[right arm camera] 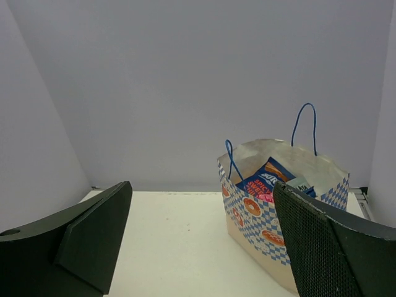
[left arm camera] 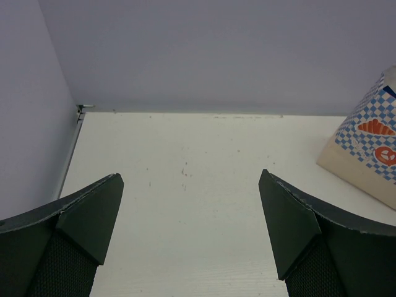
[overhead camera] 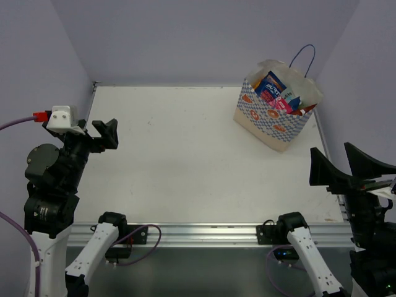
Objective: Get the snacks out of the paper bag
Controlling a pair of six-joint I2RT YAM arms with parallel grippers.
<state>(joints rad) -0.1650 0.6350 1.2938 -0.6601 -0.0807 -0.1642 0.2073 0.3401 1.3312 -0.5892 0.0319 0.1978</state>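
White boxy paper bag point(overhead camera: 272, 120) with a blue checkered band and blue cord handles stands upright on the pale table point(overhead camera: 185, 154), upper right of the top view. Blue and red foil snack packets point(overhead camera: 275, 91) show in its mouth. The right pincer point(overhead camera: 333, 158), lower right, gapes empty, well below the bag. The left pincer point(left arm camera: 192, 182), spread wide and empty, is well apart at mid-left.

The paper bag point(overhead camera: 272, 120) stands at the far right corner of the tabletop point(overhead camera: 185, 154), with the snacks point(overhead camera: 273, 88) inside it. My left end effector point(left arm camera: 192, 182) hangs at the left edge. My right end effector point(overhead camera: 333, 161) hangs near right, before the bag and apart from it.
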